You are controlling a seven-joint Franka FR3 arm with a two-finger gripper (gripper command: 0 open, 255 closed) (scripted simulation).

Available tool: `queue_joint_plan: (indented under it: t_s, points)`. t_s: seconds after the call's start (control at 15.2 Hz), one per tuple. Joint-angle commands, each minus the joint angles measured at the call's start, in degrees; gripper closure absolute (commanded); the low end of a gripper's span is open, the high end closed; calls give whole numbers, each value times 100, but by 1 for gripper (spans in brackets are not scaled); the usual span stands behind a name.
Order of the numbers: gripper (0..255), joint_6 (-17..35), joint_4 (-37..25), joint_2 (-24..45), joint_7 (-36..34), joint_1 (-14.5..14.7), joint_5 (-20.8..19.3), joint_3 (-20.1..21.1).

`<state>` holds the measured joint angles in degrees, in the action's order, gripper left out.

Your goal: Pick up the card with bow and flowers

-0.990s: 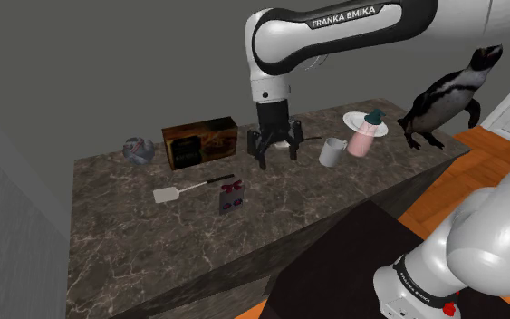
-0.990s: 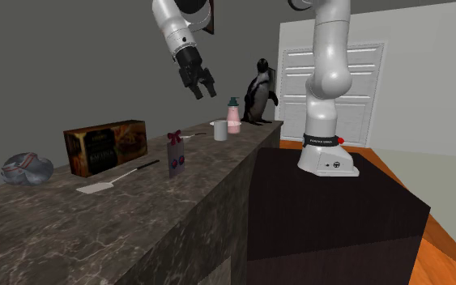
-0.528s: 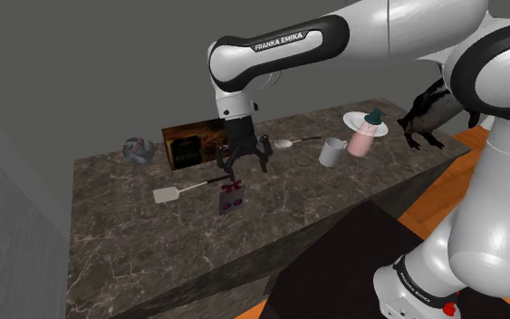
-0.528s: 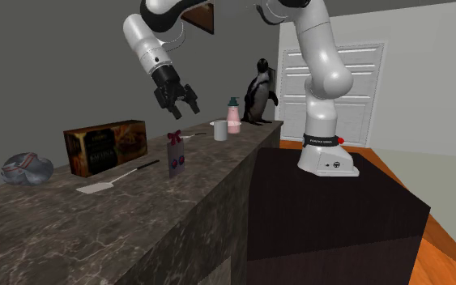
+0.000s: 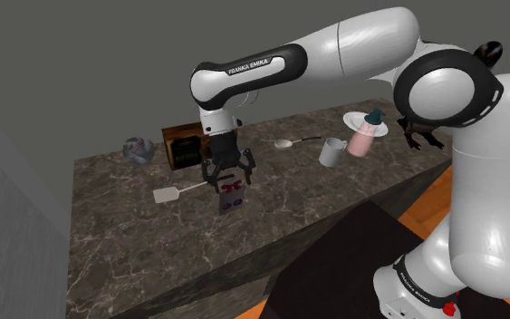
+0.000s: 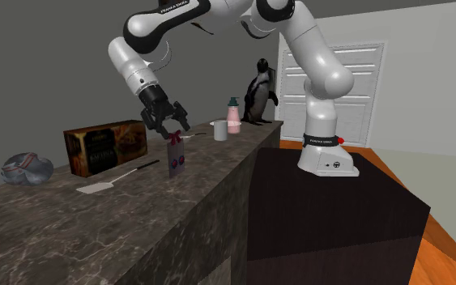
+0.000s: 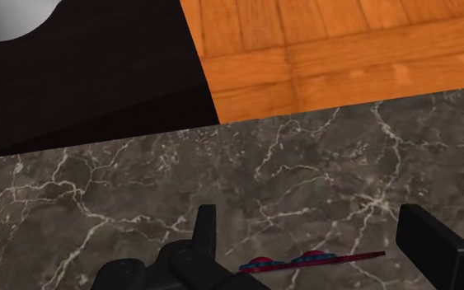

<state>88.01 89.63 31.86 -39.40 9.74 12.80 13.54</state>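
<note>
The card [image 5: 231, 198] stands up on the stone counter [image 5: 135, 245], just beside the spatula [image 5: 175, 191]. My gripper [image 5: 229, 178] hangs right over it, fingers apart. It looks thin, light and bendy, so I'd pinch its top edge softly.

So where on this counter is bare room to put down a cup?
The widest bare patch is the front strip of the counter, between the spatula and card and the near edge. A smaller one lies between the card and the mug. The back is crowded: box, spoon, mug, bottle. The gripper hangs open over the card.
</note>
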Motion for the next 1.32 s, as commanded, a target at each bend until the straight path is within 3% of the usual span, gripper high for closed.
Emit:
queue_joint_plan:
  t_s: [0.0,0.26,0.33,0.92,1.25]
  points:
    - [0,127,65,63,21,13,-7,-5]
    - [0,216,100,120,41,19,-17,-11]
    - [255,220,107,117,43,19,-16,-12]
    - [255,216,100,120,42,20,-16,-12]
    - [255,-70,-22,-53,-26,-1,15,9]
